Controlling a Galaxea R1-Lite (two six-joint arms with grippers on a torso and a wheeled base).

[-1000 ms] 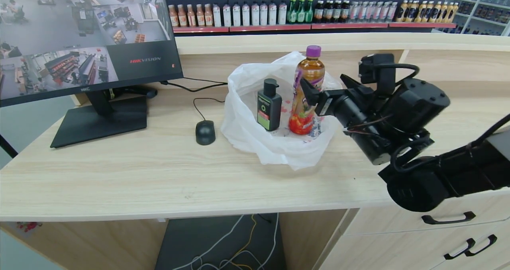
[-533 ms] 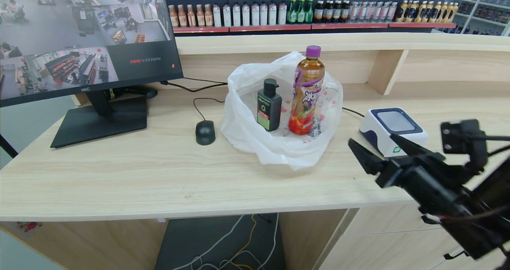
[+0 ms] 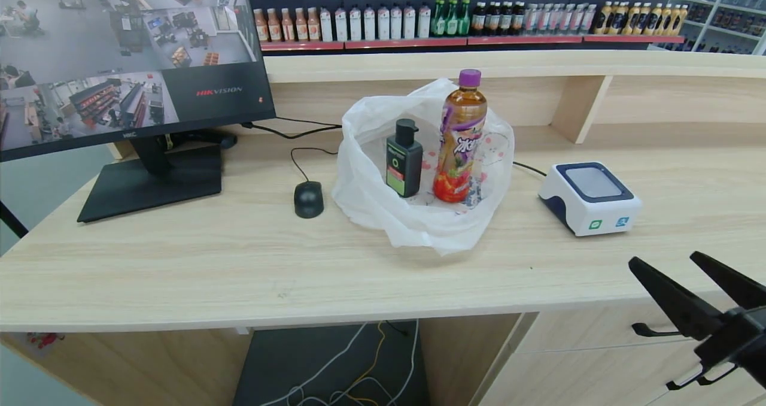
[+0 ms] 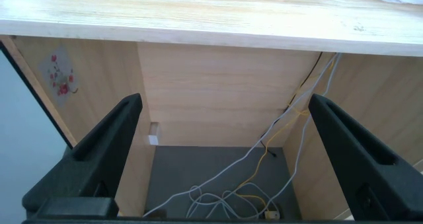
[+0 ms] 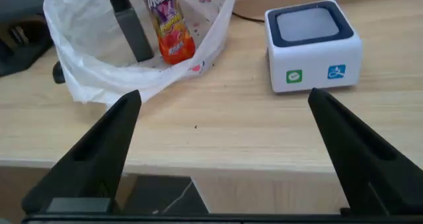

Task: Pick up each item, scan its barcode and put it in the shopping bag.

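A white shopping bag stands open in the middle of the counter. Inside it stand a tall tea bottle with a purple cap and a black pump bottle, both upright. A white and blue barcode scanner sits to the bag's right. My right gripper hangs open and empty off the counter's front edge at the right, in front of the scanner. My left gripper is open and empty, held low in front of the counter, facing the recess under it.
A monitor on a black stand fills the counter's left, with a black mouse beside the bag. A raised shelf runs along the back. Drawers with black handles sit below the counter at right. Loose cables lie underneath.
My right arm has drawn back from beside the tea bottle in the bag, down and to the right, past the scanner to in front of the counter's front edge. The bottles stay put.
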